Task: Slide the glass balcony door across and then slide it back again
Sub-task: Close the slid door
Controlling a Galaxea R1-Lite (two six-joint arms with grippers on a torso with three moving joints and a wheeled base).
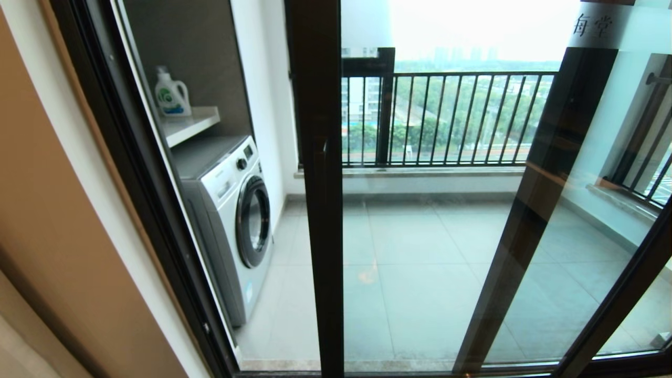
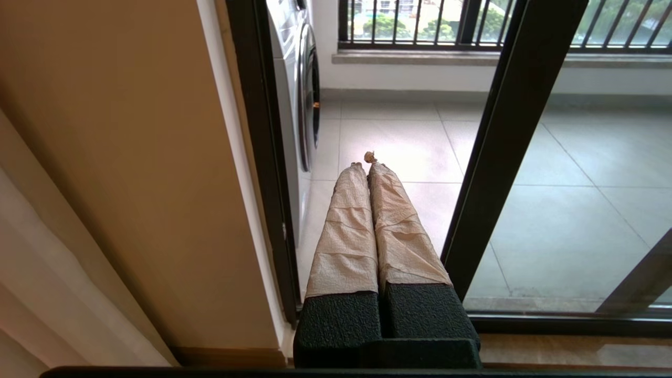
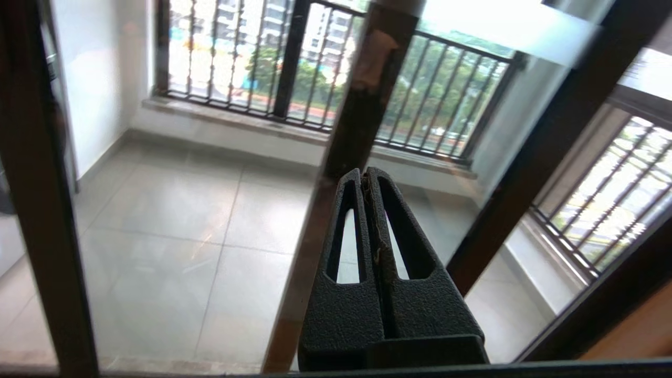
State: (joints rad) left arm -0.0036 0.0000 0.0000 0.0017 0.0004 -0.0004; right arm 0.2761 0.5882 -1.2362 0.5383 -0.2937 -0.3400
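Note:
The glass balcony door stands partly slid to the right, its dark leading stile upright mid-view with a dark bar handle. Its frosted strip with characters shows at the top right. Neither gripper appears in the head view. My left gripper, fingers wrapped in beige tape, is shut and empty. It points into the gap between the left jamb and the door's stile, close beside that stile. My right gripper, black, is shut and empty in front of the door's glass.
A white washing machine stands left on the balcony, with a detergent bottle on the shelf above. Black railings close the far side. A second dark stile slants at right. A beige wall and a curtain lie left.

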